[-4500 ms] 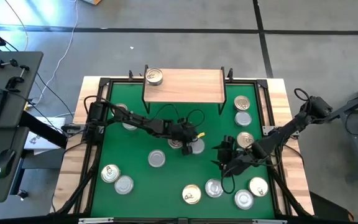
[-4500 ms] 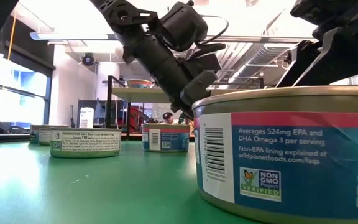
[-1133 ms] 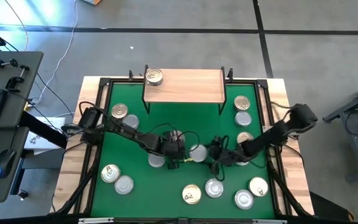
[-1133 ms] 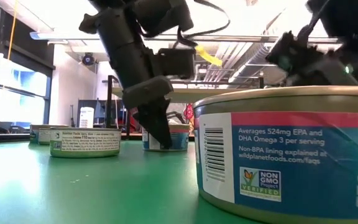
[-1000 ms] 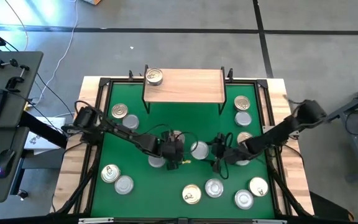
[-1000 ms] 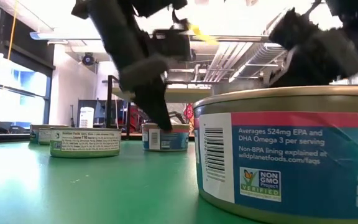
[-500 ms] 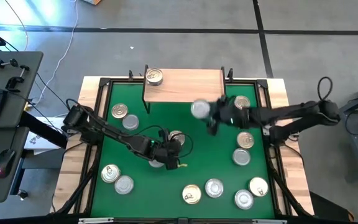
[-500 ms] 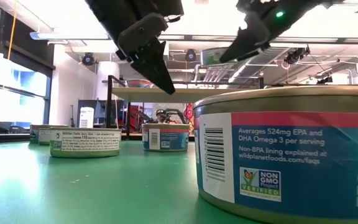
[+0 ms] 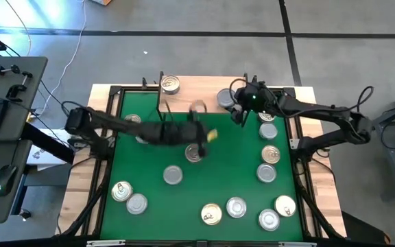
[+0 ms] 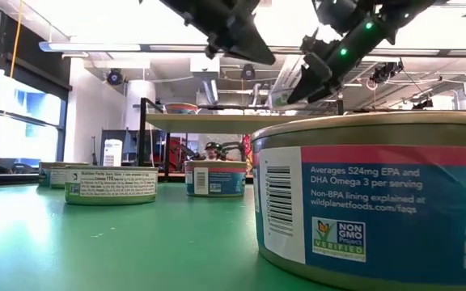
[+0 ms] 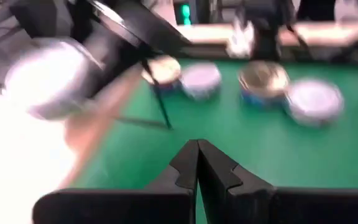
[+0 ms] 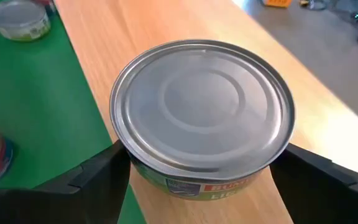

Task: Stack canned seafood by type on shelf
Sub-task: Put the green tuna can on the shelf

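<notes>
Green table (image 9: 149, 199) has tins scattered all over, though the left arm's a blur. Left gripper (image 11: 197, 163) is clenched on nothing above the mat. Right gripper (image 12: 201, 171) grasps a silver-lidded tin (image 12: 202, 112) over the shelf (image 9: 197, 96), where a gold-lidded tin (image 9: 170, 84) sits.

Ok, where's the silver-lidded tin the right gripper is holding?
In the high view the silver-lidded tin is in the right gripper, over the shelf's right part.
</notes>
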